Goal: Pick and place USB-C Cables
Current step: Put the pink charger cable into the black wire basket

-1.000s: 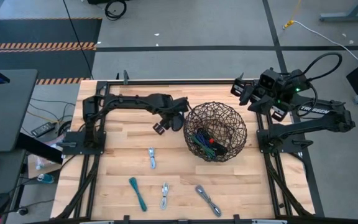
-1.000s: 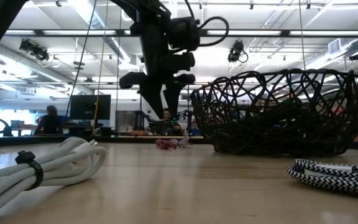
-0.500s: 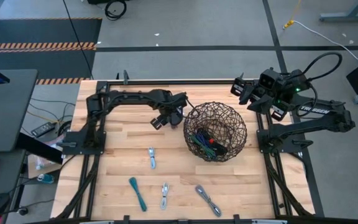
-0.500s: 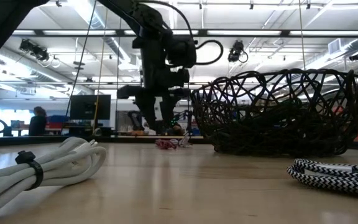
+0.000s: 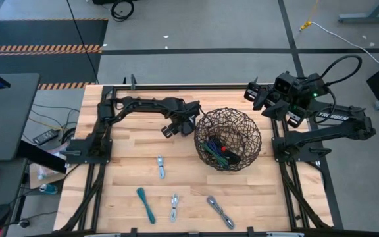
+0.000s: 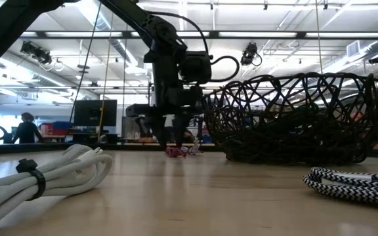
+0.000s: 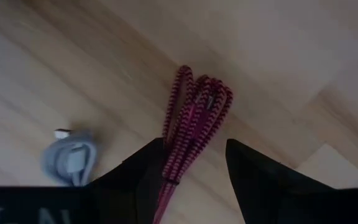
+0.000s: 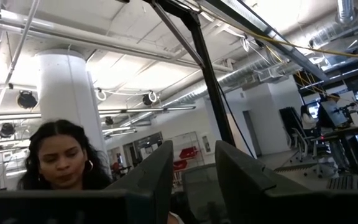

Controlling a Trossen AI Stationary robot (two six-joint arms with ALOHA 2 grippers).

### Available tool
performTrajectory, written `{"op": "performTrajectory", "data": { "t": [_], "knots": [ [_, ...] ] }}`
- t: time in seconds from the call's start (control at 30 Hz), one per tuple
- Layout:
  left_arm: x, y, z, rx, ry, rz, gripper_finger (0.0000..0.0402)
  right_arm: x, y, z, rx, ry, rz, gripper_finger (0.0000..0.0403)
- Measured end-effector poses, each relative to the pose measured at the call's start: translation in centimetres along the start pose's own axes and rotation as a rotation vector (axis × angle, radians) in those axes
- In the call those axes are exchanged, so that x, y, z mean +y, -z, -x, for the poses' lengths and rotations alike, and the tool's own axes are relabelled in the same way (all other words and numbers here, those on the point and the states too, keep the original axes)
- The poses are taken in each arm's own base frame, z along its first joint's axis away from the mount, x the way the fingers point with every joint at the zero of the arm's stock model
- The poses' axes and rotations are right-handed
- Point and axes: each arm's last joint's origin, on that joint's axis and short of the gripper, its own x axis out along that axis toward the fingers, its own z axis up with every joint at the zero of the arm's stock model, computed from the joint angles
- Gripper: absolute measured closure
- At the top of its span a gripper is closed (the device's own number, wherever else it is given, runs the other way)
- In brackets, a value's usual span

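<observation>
A maroon braided cable bundle (image 7: 194, 112) lies flat on the wooden table, just left of the dark wire basket (image 5: 227, 139). My left gripper (image 7: 194, 142) points down over it, open, with one finger on each side of the bundle, low over the table (image 6: 170, 141). In the high view the gripper (image 5: 181, 125) hides the bundle; the low view shows it under the fingers (image 6: 179, 151). The basket holds several bundles, green and teal among them (image 5: 221, 151). My right gripper (image 5: 255, 94) waits raised at the far right, open (image 8: 193, 152) and pointing up into the room.
Loose bundles lie on the table: grey-white (image 5: 161, 166), teal (image 5: 145, 204), white (image 5: 174, 206) and grey braided (image 5: 220, 212). A grey bundle (image 7: 72, 158) shows near the maroon one. The basket's left wall (image 6: 218, 124) stands close beside my left gripper. People show beyond the table.
My left gripper has come down toward the table beside the basket, over the maroon bundle, rolling a little about its own axis. Its fingers have stayed apart. The bundles have not moved.
</observation>
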Motion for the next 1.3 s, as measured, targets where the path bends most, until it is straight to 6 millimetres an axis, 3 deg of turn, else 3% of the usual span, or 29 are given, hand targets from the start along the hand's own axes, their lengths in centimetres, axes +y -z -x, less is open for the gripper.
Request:
{"op": "performTrajectory", "data": {
  "t": [0.47, 0.6, 0.8, 0.93, 1.13, 1.3],
  "knots": [
    [0.5, -0.2, -1.7, -0.014, -0.01, 0.04, 0.0229, 0.0, 0.0, 0.0, -0.008, 0.008, 0.0, 0.0277],
    [0.5, -0.2, -1.5, 0.002, -0.007, 0.146, 0.0269, 0.0, 0.0, 0.0, -0.008, 0.008, 0.0, 0.0277],
    [0.4, -0.2, -1.5, 0.03, 0.007, 0.251, 0.0376, 0.0, 0.0, 0.0, -0.008, 0.008, 0.0, 0.0277],
    [0.3, -0.3, -1.1, 0.056, -0.009, 0.337, 0.0377, 0.0, 0.0, 0.0, -0.008, 0.008, -0.007, 0.0277],
    [-0.2, -0.3, 2.0, 0.108, -0.065, 0.443, 0.0377, 0.0, 0.0, 0.0, -0.007, 0.008, -0.008, 0.0277],
    [-0.4, -1.4, 8.0, 0.062, -0.211, 0.459, 0.0377, 0.0, 0.0, 0.0, 0.002, 0.0, -0.009, 0.0277]
  ]
}}
